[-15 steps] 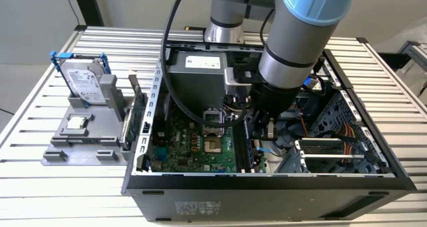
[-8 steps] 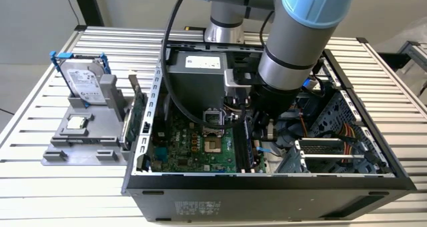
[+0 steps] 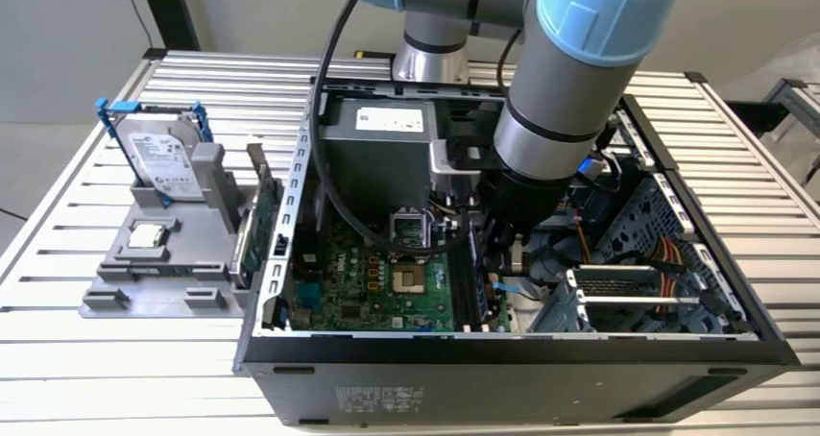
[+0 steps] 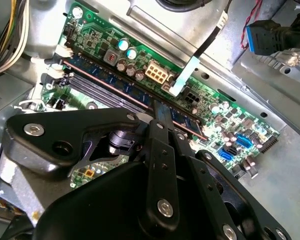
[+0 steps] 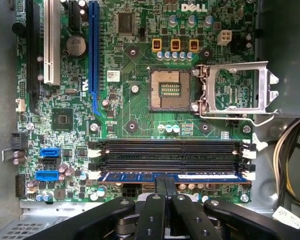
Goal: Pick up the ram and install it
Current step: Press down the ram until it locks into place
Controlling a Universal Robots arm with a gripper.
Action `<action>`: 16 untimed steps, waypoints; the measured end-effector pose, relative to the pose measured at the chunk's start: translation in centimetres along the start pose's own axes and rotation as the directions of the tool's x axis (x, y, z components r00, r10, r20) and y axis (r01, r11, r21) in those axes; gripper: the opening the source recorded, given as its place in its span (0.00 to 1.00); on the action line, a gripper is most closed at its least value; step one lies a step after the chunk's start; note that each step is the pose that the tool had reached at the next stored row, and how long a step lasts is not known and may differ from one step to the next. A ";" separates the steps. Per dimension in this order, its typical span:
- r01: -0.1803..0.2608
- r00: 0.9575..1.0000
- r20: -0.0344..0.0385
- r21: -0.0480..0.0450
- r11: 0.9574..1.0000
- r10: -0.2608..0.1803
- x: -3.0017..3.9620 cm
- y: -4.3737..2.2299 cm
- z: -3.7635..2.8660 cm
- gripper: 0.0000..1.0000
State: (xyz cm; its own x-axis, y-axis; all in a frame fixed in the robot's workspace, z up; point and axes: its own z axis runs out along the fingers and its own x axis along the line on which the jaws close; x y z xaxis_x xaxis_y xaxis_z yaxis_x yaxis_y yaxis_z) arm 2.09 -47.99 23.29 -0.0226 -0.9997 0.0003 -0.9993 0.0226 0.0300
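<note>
My tool was down inside the open computer case, its fingers drawn together, touching the top edge of the ram. The ram stood on edge in the outermost slot of the green board, beside three empty slots.

Ram in the motherboard slot nearest the claw, beside three open slots.
</note>
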 end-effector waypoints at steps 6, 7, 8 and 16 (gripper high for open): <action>0.000 1.000 0.000 0.000 1.000 0.000 -0.01 0.00 0.07 0.00; 0.000 1.000 0.001 0.000 1.000 0.000 -0.01 -0.01 0.14 0.00; 0.000 1.000 0.000 0.000 1.000 0.000 -0.01 -0.01 0.16 0.00; 0.000 1.000 0.000 0.000 1.000 0.000 -0.01 -0.02 0.60 0.00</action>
State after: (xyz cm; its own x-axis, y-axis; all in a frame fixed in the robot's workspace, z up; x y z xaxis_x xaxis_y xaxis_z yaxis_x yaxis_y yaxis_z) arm 2.09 -47.99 22.69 -0.0226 -0.9997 0.0001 -0.9993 0.0226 0.0300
